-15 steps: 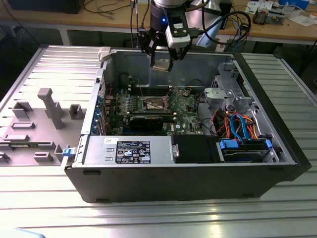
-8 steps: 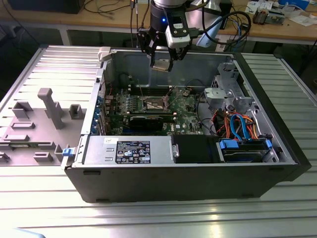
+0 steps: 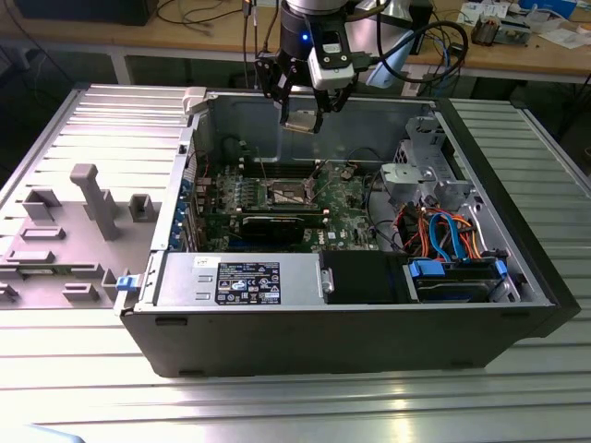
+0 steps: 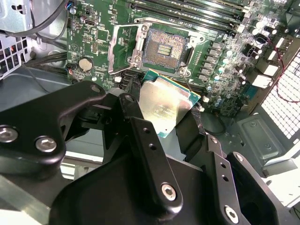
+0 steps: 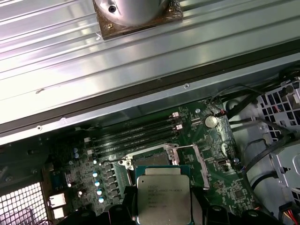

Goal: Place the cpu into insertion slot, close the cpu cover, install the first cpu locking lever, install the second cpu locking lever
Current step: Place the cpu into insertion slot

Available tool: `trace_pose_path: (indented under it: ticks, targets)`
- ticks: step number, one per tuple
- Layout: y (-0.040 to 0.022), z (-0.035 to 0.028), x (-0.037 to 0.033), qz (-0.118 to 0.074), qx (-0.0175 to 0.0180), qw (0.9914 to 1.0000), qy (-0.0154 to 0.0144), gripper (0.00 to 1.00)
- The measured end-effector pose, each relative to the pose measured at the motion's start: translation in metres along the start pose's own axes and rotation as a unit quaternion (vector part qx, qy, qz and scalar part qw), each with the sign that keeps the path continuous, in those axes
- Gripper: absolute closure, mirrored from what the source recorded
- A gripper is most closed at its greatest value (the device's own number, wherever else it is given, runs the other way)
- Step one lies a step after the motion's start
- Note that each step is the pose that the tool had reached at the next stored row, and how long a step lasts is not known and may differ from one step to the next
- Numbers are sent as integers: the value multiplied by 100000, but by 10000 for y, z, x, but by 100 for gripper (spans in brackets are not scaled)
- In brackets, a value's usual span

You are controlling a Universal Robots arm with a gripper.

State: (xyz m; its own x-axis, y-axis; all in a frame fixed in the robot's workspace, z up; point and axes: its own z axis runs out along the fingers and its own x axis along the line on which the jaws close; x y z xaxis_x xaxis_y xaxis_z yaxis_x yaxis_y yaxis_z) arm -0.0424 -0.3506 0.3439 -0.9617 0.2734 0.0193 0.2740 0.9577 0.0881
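A ribbed metal table carries an open computer case. A grey fixture sits at the exterior view's left, and a wooden bench strewn with cables runs behind. The claw hangs over the case, closed on the cpu by its edges, above the insertion slot. The cover stands swung open beside the socket. In the first wrist view the cpu hides part of the insertion slot. The arm is cut off at the exterior view's top.
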Motion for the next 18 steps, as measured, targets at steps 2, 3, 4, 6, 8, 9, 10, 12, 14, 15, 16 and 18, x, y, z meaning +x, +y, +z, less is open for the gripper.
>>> trace_pose_path:
  ticks: [2, 3, 4, 6, 8, 9, 10, 12, 14, 15, 16, 18]
  targets:
    - [0, 0, 0, 109, 1, 100000, -9, 45]
    - [0, 0, 0, 158, -5, 100000, -16, 45]
    - [0, 0, 0, 211, -5, 100000, -20, 45]
    - [0, 0, 0, 378, -7, 99999, -35, 45]
    - [0, 0, 0, 475, -10, 99999, -42, 45]
    - [0, 0, 0, 505, -9, 99999, -44, 45]
    - [0, 0, 0, 540, -8, 99999, -49, 45]
    - [0, 0, 0, 641, -11, 99998, -57, 45]
    - [0, 0, 0, 754, -16, 99997, -69, 45]
    - [0, 0, 0, 808, -16, 99997, -73, 45]
    - [0, 0, 0, 838, -15, 99996, -74, 45]
    - [0, 0, 0, 901, -18, 99996, -81, 45]
